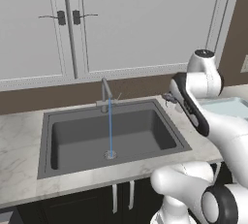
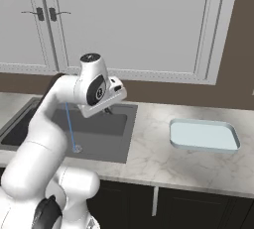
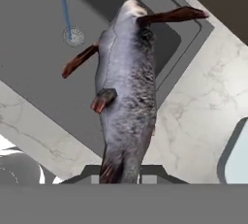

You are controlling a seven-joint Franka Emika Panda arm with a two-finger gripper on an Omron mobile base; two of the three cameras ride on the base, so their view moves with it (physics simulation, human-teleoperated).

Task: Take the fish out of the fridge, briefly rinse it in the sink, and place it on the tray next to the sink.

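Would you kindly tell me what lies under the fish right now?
Under the fish, held by the end effector, lie the sink edge and marble counter. Its body covers the rim directly beneath.

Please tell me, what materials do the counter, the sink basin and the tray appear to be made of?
Counter: probably polished marble or a stone look-alike, pale with grey veins.
Sink: looks like matte dark grey composite or coated metal, flat and without shine.
Tray: likely smooth plastic or enamel, even pale blue-white with a raised rim.
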